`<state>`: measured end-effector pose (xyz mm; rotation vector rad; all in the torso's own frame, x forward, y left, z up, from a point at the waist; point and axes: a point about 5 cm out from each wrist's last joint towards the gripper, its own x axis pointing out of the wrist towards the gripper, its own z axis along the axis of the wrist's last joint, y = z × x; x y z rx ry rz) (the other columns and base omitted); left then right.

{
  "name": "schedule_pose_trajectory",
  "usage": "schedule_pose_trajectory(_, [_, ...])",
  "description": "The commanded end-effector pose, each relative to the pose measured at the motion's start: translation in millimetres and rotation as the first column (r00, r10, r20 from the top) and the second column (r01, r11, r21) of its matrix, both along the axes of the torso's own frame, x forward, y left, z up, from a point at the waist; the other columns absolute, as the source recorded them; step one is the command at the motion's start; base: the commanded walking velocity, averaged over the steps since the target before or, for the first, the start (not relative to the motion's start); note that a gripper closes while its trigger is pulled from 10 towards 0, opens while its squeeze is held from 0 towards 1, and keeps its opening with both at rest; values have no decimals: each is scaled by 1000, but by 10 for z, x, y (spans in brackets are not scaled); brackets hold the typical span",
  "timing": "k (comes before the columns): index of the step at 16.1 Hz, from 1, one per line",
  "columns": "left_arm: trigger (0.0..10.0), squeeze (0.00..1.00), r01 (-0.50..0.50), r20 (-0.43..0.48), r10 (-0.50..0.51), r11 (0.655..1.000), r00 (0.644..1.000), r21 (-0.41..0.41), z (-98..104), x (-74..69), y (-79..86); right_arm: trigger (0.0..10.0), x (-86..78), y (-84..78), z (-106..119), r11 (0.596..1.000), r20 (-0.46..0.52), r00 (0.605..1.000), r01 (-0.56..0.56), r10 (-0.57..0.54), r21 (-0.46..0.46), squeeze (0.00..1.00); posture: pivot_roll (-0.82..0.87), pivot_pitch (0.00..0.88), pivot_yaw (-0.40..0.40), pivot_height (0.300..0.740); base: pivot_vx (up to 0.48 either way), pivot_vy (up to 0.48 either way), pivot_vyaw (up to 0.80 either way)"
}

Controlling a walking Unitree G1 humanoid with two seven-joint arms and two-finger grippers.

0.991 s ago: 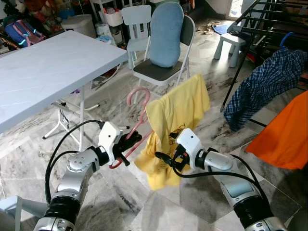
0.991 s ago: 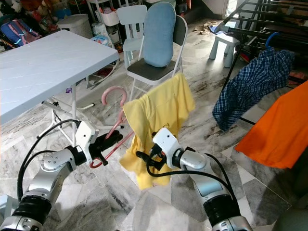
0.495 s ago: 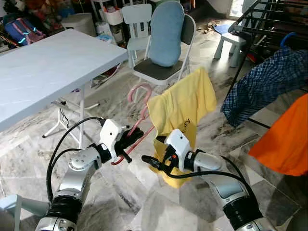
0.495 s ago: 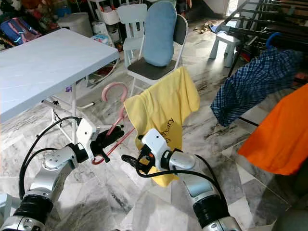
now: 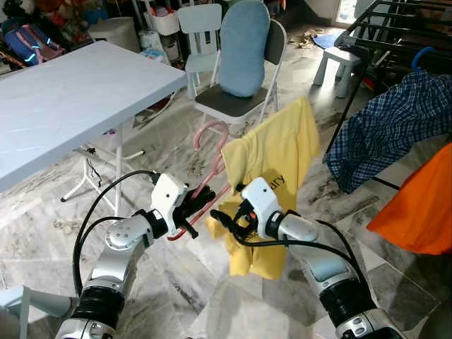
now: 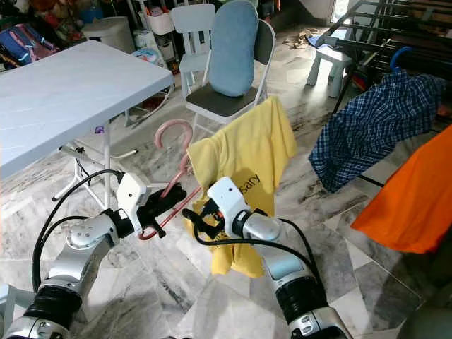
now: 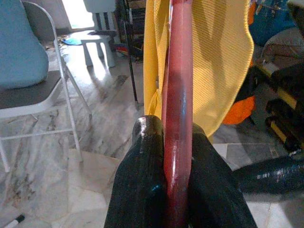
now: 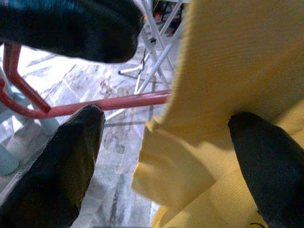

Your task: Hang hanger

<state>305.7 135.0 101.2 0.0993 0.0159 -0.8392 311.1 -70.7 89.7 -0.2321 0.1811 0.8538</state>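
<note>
Nearest the camera, the left hand (image 5: 200, 206) is clamped on the near sloping arm of the pink hanger (image 5: 209, 162), its two black fingers (image 7: 142, 190) pressed tight on either side of the arm in the left wrist view. The hanger tilts up and away from that hand, its curved hook (image 5: 210, 131) topmost, and a yellow shirt (image 5: 277, 162) drapes from its far arm, hanging well above the marble floor (image 5: 212, 304).

Just beside it, the right hand (image 5: 224, 220) hovers at the shirt's lower edge with its fingers spread apart; the right wrist view shows the yellow cloth and the red bar between them, gripped by neither. Dark lettering runs across the shirt (image 6: 248, 183), though it is too small and creased to read with any certainty.

To the left stands a white folding counter (image 5: 63, 99). Farther back, a grey folding chair (image 5: 236, 102) carries a blue cushion (image 5: 244, 46), with a pale children's chair (image 5: 200, 28) behind it and a small stool (image 5: 337, 63) to the right. At the right edge an orange garment (image 5: 424, 205) and a blue checked shirt (image 5: 395, 120) hang from a dark drying rack (image 5: 395, 28).
</note>
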Motion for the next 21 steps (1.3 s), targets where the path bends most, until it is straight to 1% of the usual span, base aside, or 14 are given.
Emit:
schedule_pose_trajectory(1, [0, 0, -5, 71, 4, 1000, 997, 13, 118, 24, 21, 10000, -12, 60, 30, 999, 9, 999, -45, 45, 7, 0, -202, 0, 87, 740, 0, 0, 0])
schedule_pose_trajectory(3, [0, 0, -20, 61, 21, 1000, 998, -11, 126, 30, 52, 10000, 75, -76, 18, 999, 9, 999, 46, -46, -11, 0, -207, 0, 86, 740, 0, 0, 0])
schedule_pose_trajectory(4, [0, 0, -10, 60, 10, 1000, 998, -10, 124, 16, 41, 10000, 134, -159, 3, 994, 32, 995, 99, -97, -56, 0, -209, 0, 86, 740, 0, 0, 0])
schedule_pose_trajectory(6, [0, 0, -2, 59, 3, 1000, 998, -12, 115, 6, 11, 10000, 224, -206, 26, 978, 71, 980, 192, -187, -82, 0, -209, 0, 84, 740, 0, 0, 0])
schedule_pose_trajectory(7, [0, 0, 1, 60, 0, 1000, 998, -15, 116, 5, -9, 5294, 262, -228, 33, 967, 84, 970, 237, -230, -89, 0, -209, 0, 84, 740, 0, 0, 0])
schedule_pose_trajectory(8, [0, 0, 2, 61, -1, 1000, 998, -17, 119, 4, -16, 1294, 282, -251, 33, 959, 94, 962, 266, -257, -97, 0, -209, 0, 84, 740, 0, 0, 0])
schedule_pose_trajectory(9, [0, 0, 5, 62, -3, 1000, 998, -18, 123, 3, -21, 0, 313, -293, 33, 946, 104, 949, 308, -297, -105, 0, -209, 0, 84, 740, 0, 0, 0])
schedule_pose_trajectory(10, [0, 0, 7, 61, -6, 1000, 998, -19, 124, -4, -17, 0, 376, -418, 30, 911, 130, 917, 392, -376, -129, 0, -209, 0, 84, 740, 0, 0, 0])
schedule_pose_trajectory(12, [0, 0, 8, 60, -6, 1000, 998, -19, 122, -7, -9, 0, 422, -504, 61, 887, 163, 892, 442, -421, -131, 0, -209, 0, 82, 740, 0, 0, 0])
schedule_pose_trajectory(18, [0, 0, 9, 56, -8, 1000, 998, -22, 110, -12, -30, 0, 474, -546, 114, 868, 202, 865, 486, -460, -105, 0, -211, 0, 80, 740, 0, 0, 0])
schedule_pose_trajectory(21, [0, 0, 1, 53, -1, 1000, 999, -17, 96, -8, -3, 0, 477, -564, 148, 878, 205, 867, 475, -455, -62, 0, -213, 0, 78, 740, 0, 0, 0])
